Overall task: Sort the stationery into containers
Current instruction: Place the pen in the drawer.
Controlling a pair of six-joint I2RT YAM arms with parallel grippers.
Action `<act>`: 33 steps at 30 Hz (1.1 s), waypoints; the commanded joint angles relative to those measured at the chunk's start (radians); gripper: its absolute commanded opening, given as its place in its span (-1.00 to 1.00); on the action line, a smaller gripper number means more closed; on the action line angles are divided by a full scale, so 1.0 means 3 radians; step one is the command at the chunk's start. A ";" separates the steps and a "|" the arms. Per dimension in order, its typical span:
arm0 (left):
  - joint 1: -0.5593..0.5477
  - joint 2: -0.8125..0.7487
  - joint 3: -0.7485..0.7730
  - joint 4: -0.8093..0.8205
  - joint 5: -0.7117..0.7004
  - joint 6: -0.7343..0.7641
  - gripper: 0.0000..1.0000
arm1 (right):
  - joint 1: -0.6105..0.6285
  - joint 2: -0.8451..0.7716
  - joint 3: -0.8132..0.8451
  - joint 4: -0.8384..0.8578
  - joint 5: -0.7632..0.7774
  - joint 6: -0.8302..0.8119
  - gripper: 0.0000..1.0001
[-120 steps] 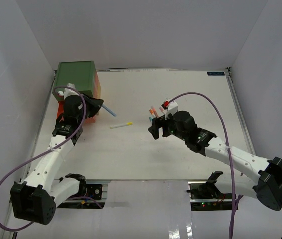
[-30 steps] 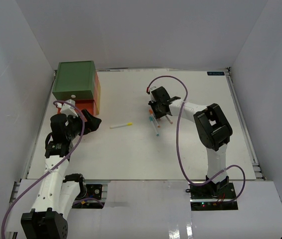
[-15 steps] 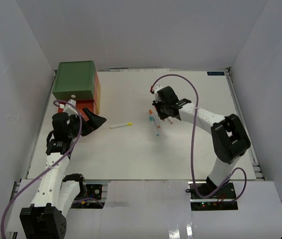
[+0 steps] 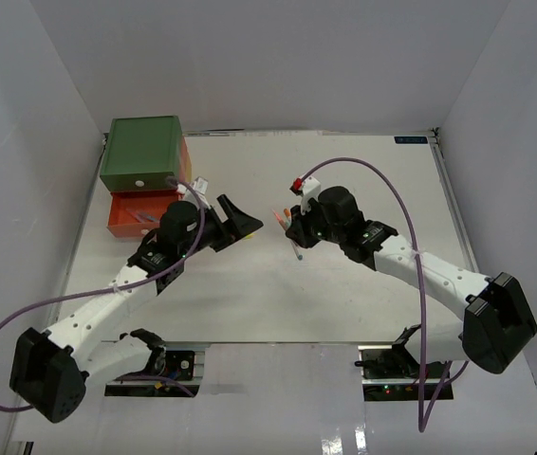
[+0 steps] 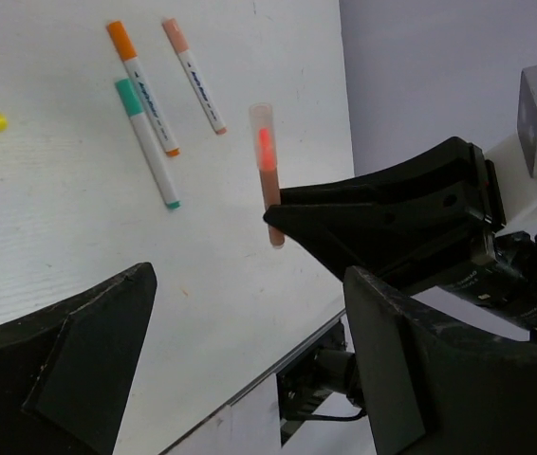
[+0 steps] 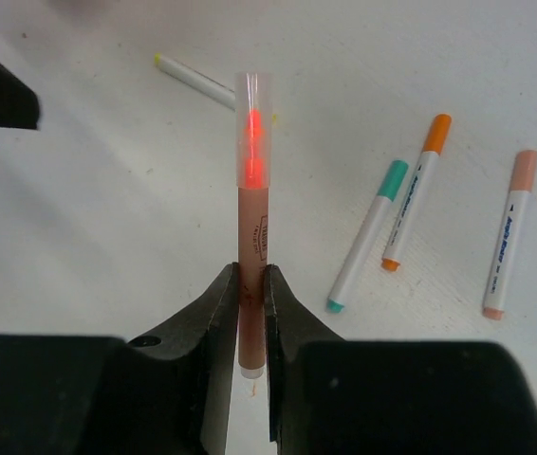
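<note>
My right gripper (image 6: 251, 313) is shut on a peach-orange highlighter (image 6: 252, 227) with a clear cap, holding it off the table by its lower barrel. In the top view the right gripper (image 4: 293, 226) hangs mid-table, and my left gripper (image 4: 242, 216) stands open just left of it, with nothing between its fingers. The left wrist view shows the held highlighter (image 5: 267, 180) ahead of my open left gripper (image 5: 249, 379). Loose pens lie on the table: teal (image 6: 368, 232), orange (image 6: 416, 190), peach (image 6: 510, 232) and yellow (image 6: 197, 81). The containers stand at far left, with a green box (image 4: 140, 152) on top.
The orange-red drawer (image 4: 138, 214) under the green box is pulled out toward the near side. White walls close the table on the left, back and right. Both arms' purple cables loop above the table.
My left arm has swung from beside the drawers to mid-table, toward the right gripper. The right gripper has lifted the highlighter off the pens and drawn back a little.
</note>
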 commanded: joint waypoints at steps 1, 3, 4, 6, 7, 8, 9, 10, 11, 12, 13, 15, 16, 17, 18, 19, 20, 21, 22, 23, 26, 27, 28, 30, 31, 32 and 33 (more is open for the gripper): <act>-0.0336 0.0279 0.0221 0.0266 -0.0604 -0.0149 0.79 | 0.0017 -0.0183 -0.0123 0.0390 -0.0200 0.0208 -0.67; -0.0510 0.0433 0.0334 0.0342 -0.0723 -0.0164 0.74 | 0.0017 -0.0254 -0.0149 0.0416 -0.0236 0.0239 -0.66; -0.0592 0.0575 0.0369 0.0419 -0.0849 -0.0164 0.71 | 0.0023 -0.0275 -0.0184 0.0421 -0.0236 0.0244 -0.65; -0.0654 0.0704 0.0492 0.0445 -0.0978 -0.0180 0.64 | 0.0023 -0.0346 -0.0226 0.0451 -0.0216 0.0249 -0.64; -0.0715 0.0816 0.0528 0.0460 -0.1009 -0.0185 0.61 | 0.0018 -0.0382 -0.0261 0.0457 -0.0211 0.0259 -0.63; -0.0736 0.0868 0.0569 0.0486 -0.1034 -0.0175 0.55 | 0.0023 -0.0403 -0.0277 0.0462 -0.0211 0.0264 -0.63; -0.0761 0.0909 0.0635 0.0501 -0.1100 -0.0174 0.52 | 0.0018 -0.0418 -0.0302 0.0497 -0.0211 0.0290 -0.62; -0.0807 0.0955 0.0671 0.0506 -0.1131 -0.0164 0.48 | 0.0023 -0.0428 -0.0318 0.0513 -0.0216 0.0305 -0.61; -0.0812 0.1036 0.0697 0.0511 -0.1142 -0.0154 0.42 | 0.0018 -0.0449 -0.0348 0.0528 -0.0226 0.0315 -0.61; -0.0823 0.1078 0.0758 0.0517 -0.1162 -0.0144 0.37 | 0.0023 -0.0454 -0.0348 0.0538 -0.0236 0.0326 -0.61; -0.0843 0.1108 0.0779 0.0512 -0.1172 -0.0134 0.33 | 0.0018 -0.0469 -0.0359 0.0544 -0.0246 0.0341 -0.61; -0.0858 0.1190 0.0804 0.0522 -0.1183 -0.0139 0.18 | 0.0023 -0.0479 -0.0389 0.0584 -0.0251 0.0356 -0.61; -0.0874 0.1211 0.0825 0.0527 -0.1188 -0.0139 0.13 | 0.0023 -0.0485 -0.0399 0.0590 -0.0262 0.0377 -0.61; -0.0884 0.1251 0.0830 0.0542 -0.1183 -0.0149 0.03 | 0.0023 -0.0490 -0.0410 0.0605 -0.0272 0.0387 -0.60; -0.0894 0.1267 0.0835 0.0552 -0.1178 -0.0154 -0.04 | 0.0018 -0.0495 -0.0420 0.0615 -0.0277 0.0397 -0.60; -0.0914 0.1282 0.0840 0.0563 -0.1163 -0.0154 -0.11 | 0.0017 -0.0495 -0.0430 0.0646 -0.0282 0.0407 -0.60; -0.0920 0.1293 0.0840 0.0573 -0.1167 -0.0154 -0.17 | 0.0023 -0.0495 -0.0435 0.0656 -0.0282 0.0433 -0.60; -0.0925 0.1313 0.0840 0.0578 -0.1167 -0.0154 -0.24 | 0.0018 -0.0500 -0.0456 0.0671 -0.0282 0.0438 -0.60; -0.0935 0.1313 0.0835 0.0583 -0.1162 -0.0154 -0.36 | 0.0017 -0.0500 -0.0461 0.0697 -0.0287 0.0448 -0.59; -0.0940 0.1318 0.0825 0.0593 -0.1167 -0.0154 -0.42 | 0.0017 -0.0500 -0.0471 0.0702 -0.0287 0.0453 -0.57; -0.0940 0.1308 0.0779 0.0604 -0.1198 -0.0149 -0.61 | 0.0023 -0.0500 -0.0471 0.0692 -0.0292 0.0464 -0.49; -0.0940 0.1288 0.0769 0.0609 -0.1213 -0.0154 -0.69 | 0.0018 -0.0515 -0.0481 0.0692 -0.0282 0.0464 -0.41; -0.0940 0.1283 0.0758 0.0614 -0.1224 -0.0154 -0.73 | 0.0023 -0.0520 -0.0481 0.0692 -0.0277 0.0464 -0.35; -0.0940 0.1247 0.0717 0.0604 -0.1259 -0.0154 -0.77 | 0.0023 -0.0531 -0.0492 0.0666 -0.0262 0.0469 0.02; -0.0940 0.1232 0.0707 0.0599 -0.1280 -0.0154 -0.79 | 0.0018 -0.0546 -0.0487 0.0651 -0.0246 0.0469 0.23; -0.0935 0.1216 0.0697 0.0558 -0.1346 -0.0134 -0.81 | 0.0017 -0.0556 -0.0471 0.0590 -0.0241 0.0464 0.38; -0.0930 0.1206 0.0697 0.0532 -0.1387 -0.0123 -0.82 | 0.0017 -0.0561 -0.0456 0.0544 -0.0236 0.0449 0.59</act>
